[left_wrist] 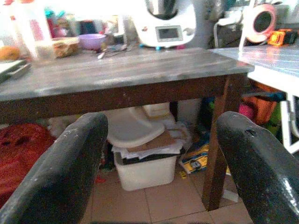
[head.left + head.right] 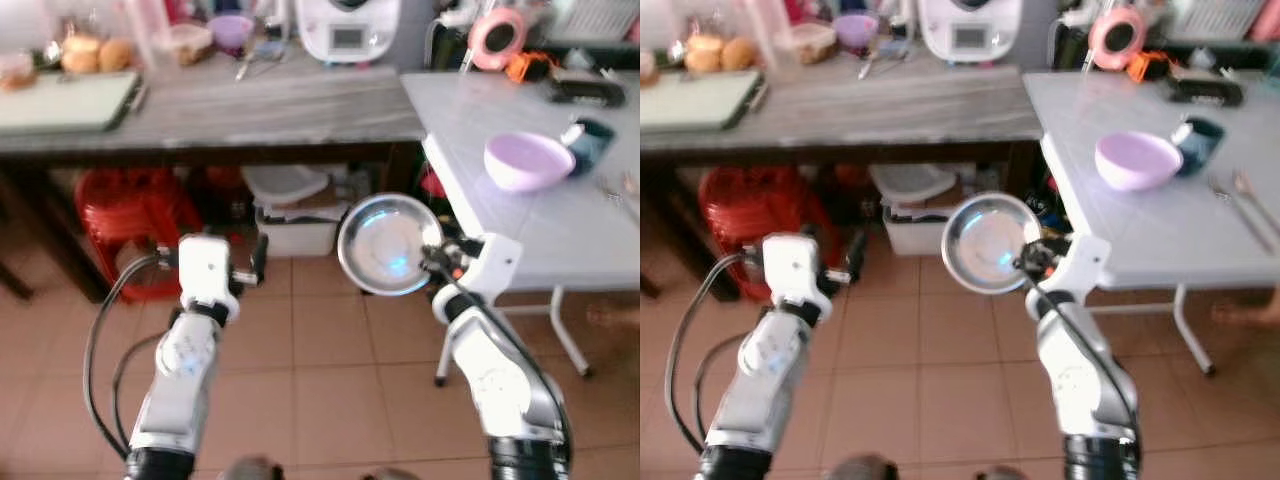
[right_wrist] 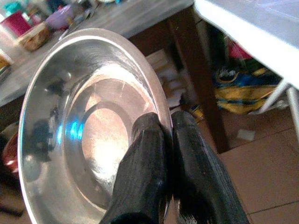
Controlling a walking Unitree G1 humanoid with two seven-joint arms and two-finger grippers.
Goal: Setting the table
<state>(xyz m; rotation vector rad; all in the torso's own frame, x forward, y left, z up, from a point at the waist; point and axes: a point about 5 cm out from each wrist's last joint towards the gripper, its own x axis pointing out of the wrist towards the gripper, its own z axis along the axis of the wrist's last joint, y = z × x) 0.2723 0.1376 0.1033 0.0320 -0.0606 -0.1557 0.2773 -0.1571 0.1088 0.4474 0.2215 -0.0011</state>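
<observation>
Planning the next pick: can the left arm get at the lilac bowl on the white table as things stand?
Probably not. The left gripper is open and free, but the round lilac bowl sits on the white folding table beyond the right gripper and its shiny steel plate, which lie across the path.

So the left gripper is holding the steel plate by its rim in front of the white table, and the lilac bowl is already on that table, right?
Not quite. The right gripper holds the steel plate, fingers pinched on its rim in the right wrist view. The left gripper is open. The rest holds: the lilac bowl sits on the white table.
</observation>
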